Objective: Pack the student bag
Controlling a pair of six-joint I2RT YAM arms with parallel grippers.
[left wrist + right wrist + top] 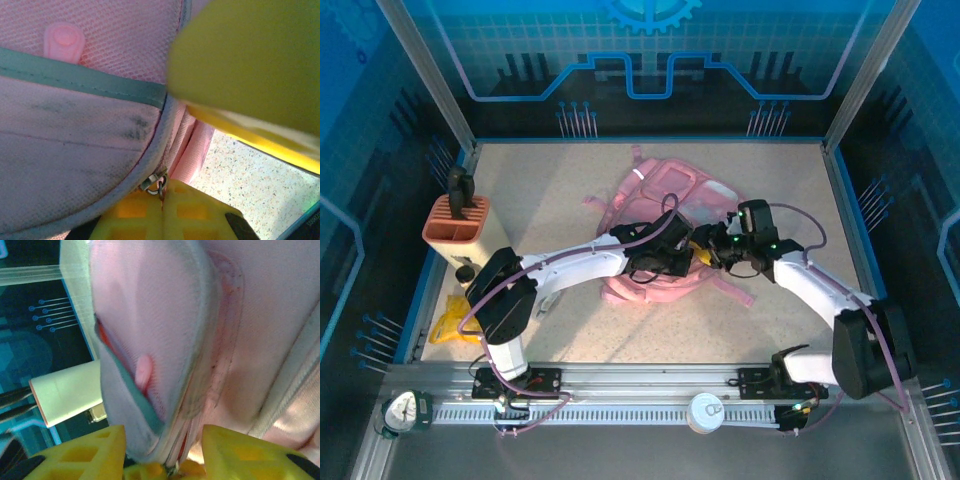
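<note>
The pink student bag point(660, 195) lies in the middle of the table, and both arms meet at its near edge. My left gripper point(690, 262) is shut on the bag's metal zipper pull point(156, 182), its yellow fingers point(130, 215) pressed together under the grey piping of the student bag point(75, 135). My right gripper point(705, 243) faces it from the right. In the right wrist view that gripper point(164, 450) stands open, its jaws astride a fold of the student bag point(150, 315) at the front pocket; the fabric touches the left finger point(85, 455).
A salmon pen holder box point(457, 222) with a dark item in it stands at the left edge. Something yellow point(450, 325) lies near the left front corner. A round white object point(705, 410) sits on the front rail. Bare tabletop point(650, 330) lies in front of the bag.
</note>
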